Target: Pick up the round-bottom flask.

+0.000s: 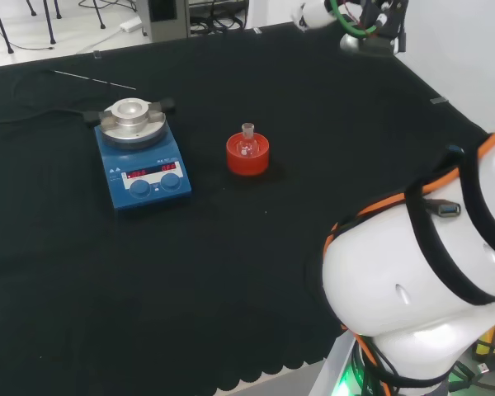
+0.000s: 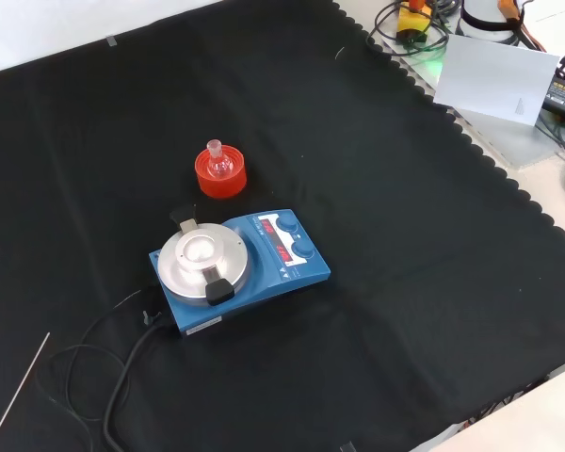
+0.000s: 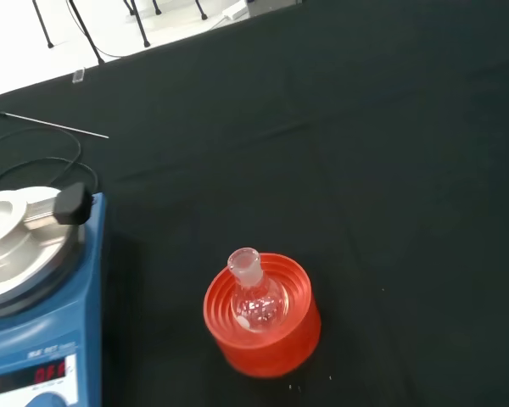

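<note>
A small clear round-bottom flask (image 1: pixel 247 144) stands upright, neck up, in a red ribbed ring stand (image 1: pixel 247 158) near the middle of the black cloth. The front view shows the flask (image 2: pixel 217 160) in its stand (image 2: pixel 221 177) just beyond the blue stirrer. From the wrist view I look down on the flask (image 3: pixel 253 297) and the stand (image 3: pixel 263 331) from some way off. A white and black part of the hand (image 1: pixel 313 14) shows at the head view's top edge, far beyond and to the right of the flask, touching nothing.
A blue magnetic stirrer (image 1: pixel 140 161) with a silver top plate sits left of the stand in the head view, and nearer the camera in the front view (image 2: pixel 235 268). Its black cable (image 2: pixel 122 367) and a thin metal rod (image 1: pixel 95 80) lie on the cloth. The arm's white link (image 1: pixel 421 272) stands at the right.
</note>
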